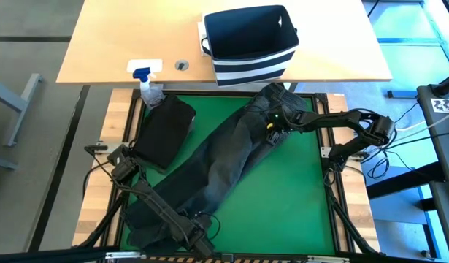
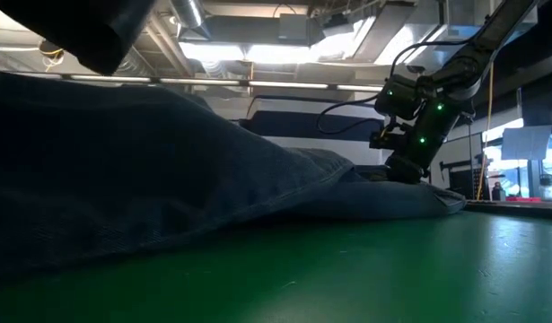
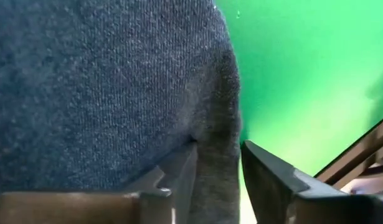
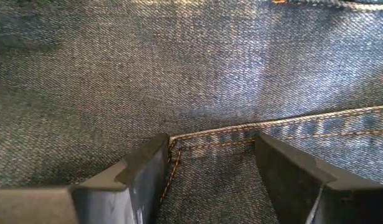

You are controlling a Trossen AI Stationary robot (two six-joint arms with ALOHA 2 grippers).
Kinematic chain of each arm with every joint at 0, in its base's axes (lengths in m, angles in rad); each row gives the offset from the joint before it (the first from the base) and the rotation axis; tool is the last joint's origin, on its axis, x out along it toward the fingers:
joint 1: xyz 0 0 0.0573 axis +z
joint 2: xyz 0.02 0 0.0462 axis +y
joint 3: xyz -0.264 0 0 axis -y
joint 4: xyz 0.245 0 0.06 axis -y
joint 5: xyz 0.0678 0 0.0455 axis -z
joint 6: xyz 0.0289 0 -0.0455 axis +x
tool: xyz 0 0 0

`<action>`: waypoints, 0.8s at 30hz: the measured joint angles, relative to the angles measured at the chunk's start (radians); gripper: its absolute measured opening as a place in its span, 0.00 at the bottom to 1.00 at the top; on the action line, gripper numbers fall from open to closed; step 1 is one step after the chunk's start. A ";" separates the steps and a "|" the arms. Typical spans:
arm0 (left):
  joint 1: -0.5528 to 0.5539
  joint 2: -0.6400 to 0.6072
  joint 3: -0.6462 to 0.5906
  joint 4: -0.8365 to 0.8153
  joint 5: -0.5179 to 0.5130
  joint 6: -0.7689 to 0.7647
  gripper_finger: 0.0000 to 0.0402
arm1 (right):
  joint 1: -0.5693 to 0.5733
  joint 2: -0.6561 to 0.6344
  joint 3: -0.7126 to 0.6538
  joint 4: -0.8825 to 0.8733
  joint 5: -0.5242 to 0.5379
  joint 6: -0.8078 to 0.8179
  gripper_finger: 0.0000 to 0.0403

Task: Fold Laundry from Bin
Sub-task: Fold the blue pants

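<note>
Right wrist view: the two dark fingers [image 4: 141, 180] of the right gripper [image 4: 210, 174] are seen spread apart and pressed down on blue denim, with an orange-stitched seam of the jeans [image 4: 197, 74] lying between them; no fold of cloth is seen pinched, so the fingers are parted rather than clenched. From the left wrist, the fingers [image 3: 179, 180] of the left gripper [image 3: 217, 180] are seen closing on a thin edge of grey-blue knitted cloth [image 3: 104, 87], which lies between them above the green mat [image 3: 303, 74]. From above, the right gripper [image 1: 271, 131] is shown resting on the upper part of the jeans [image 1: 224, 157], near the far edge of the green mat [image 1: 290, 190], just in front of the bin [image 1: 250, 44]. The jeans are laid out diagonally across the mat, from near the bin down toward the near left corner, where the left gripper [image 1: 202, 245] is placed at their lower end. A black garment [image 1: 162, 131] is seen folded at the left of the mat, beside the jeans. The bin stands upright on the light wooden worktop [image 1: 107, 36] behind the mat, and a spray bottle [image 1: 147, 84] stands near the worktop's front edge, left of the bin. From table height, the right gripper [image 2: 406, 170] is shown touching the raised denim.
</note>
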 joint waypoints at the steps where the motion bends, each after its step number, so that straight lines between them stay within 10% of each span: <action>1: 0.001 -0.001 -0.008 -0.001 0.010 0.015 0.30 | 0.000 0.000 0.000 -0.001 0.000 0.000 0.60; 8: 0.027 0.006 0.062 -0.043 0.053 0.155 0.03 | 0.000 0.000 0.000 -0.001 0.000 0.000 0.60; 24: -0.047 -0.377 0.194 -0.425 -0.005 0.065 0.02 | 0.001 0.000 0.000 0.007 -0.010 0.018 0.60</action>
